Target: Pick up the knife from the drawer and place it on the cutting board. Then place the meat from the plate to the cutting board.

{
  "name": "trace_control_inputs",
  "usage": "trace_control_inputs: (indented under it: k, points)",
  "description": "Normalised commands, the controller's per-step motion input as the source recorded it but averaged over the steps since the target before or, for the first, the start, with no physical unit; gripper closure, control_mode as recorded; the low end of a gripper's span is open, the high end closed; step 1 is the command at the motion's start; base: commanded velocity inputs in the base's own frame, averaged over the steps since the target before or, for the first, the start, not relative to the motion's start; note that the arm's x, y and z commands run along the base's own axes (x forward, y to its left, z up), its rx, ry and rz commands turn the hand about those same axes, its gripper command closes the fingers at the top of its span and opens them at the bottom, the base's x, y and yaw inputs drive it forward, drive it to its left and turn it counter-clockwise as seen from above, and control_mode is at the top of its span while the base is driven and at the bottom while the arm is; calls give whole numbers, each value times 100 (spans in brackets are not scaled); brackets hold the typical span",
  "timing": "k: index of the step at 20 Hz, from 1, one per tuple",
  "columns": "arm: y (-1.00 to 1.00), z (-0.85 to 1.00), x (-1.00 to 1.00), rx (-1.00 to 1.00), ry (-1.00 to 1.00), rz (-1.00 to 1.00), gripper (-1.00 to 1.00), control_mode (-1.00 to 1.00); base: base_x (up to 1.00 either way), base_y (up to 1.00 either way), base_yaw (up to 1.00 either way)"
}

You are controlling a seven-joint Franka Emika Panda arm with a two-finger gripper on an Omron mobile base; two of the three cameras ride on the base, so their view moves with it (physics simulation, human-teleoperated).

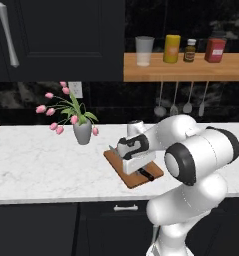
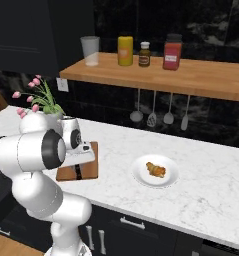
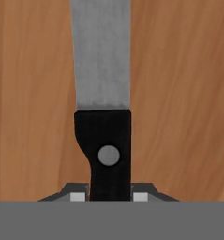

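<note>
Arm folded low over counter (image 1: 36, 165), wrist bent down. Gripper (image 3: 108, 197) clamped on knife (image 3: 103, 93) handle, 2 fingers either side. Knife flat against cutting board (image 1: 126, 175). Meat (image 2: 156, 169) on plate (image 2: 141, 178), right of board, well apart.

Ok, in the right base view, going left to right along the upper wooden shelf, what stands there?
Clear glass → yellow bottle → small brown bottle with white cap → red jar.
</note>
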Motion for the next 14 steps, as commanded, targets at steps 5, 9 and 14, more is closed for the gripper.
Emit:
trace_control_inputs:
  k: [5,9,14]
  points:
    - [13,-8,-4,0,0,-2,100,-100,0,0,0]
    - [35,0,16,0,0,-1,100,-100,0,0,0]
    - [36,-3,17,0,0,0,100,-100,0,0,0]
